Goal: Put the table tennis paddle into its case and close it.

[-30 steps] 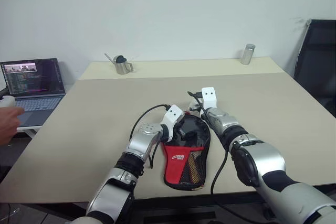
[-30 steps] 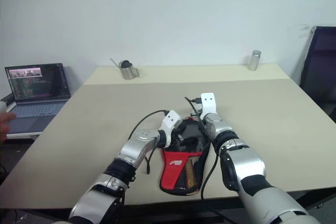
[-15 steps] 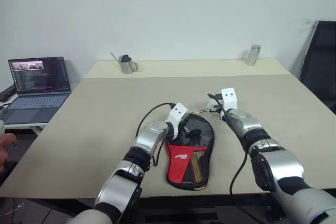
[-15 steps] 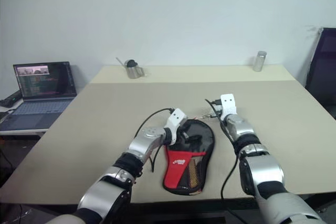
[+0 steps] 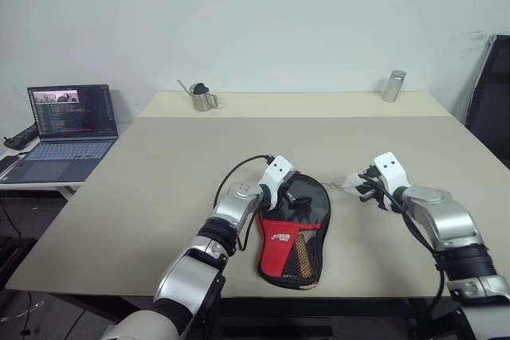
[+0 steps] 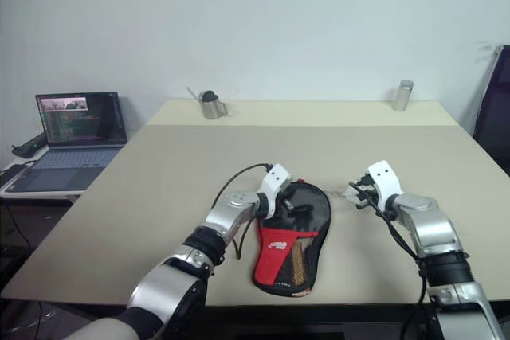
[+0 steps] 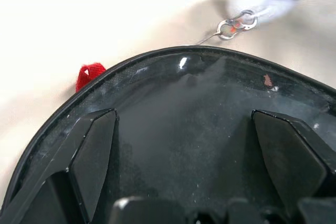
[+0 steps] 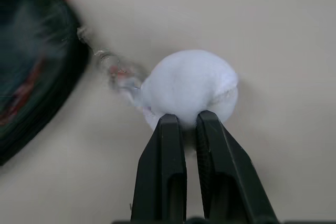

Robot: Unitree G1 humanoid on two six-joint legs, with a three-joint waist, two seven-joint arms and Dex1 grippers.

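Laptop point(image 5: 70, 129): open, screen lit, set on a low stand well to the left of the case, off the surface's left edge.

Metal cup point(image 5: 204, 98): placed at the far edge of the surface point(image 5: 159, 173), beyond the case and to its left.

Left claw point(image 5: 288, 198): fingers point(image 7: 92, 156) spread wide and laid over the round head of the case; nothing is pinched.

Case point(image 5: 296, 232): glossy black plastic head, red lower panel with a small logo, mesh pocket. It is laid flat near the surface's front edge, narrow end toward the robot. A red tab point(image 7: 89, 74) is seen at its rim. A striped handle can be made out through the mesh, so the table tennis paddle point(image 5: 298, 254) is taken to be inside; its blade is hidden.

White ball point(image 8: 190, 87): soft and round, joined by a small metal ring chain point(image 7: 236, 23) to the case's rim, just right of the case.

Right claw point(image 8: 184, 129): fingers pressed together, pinching the white ball.

Metal cylinder point(image 5: 392, 86): upright at the far edge, well beyond the case to its right.
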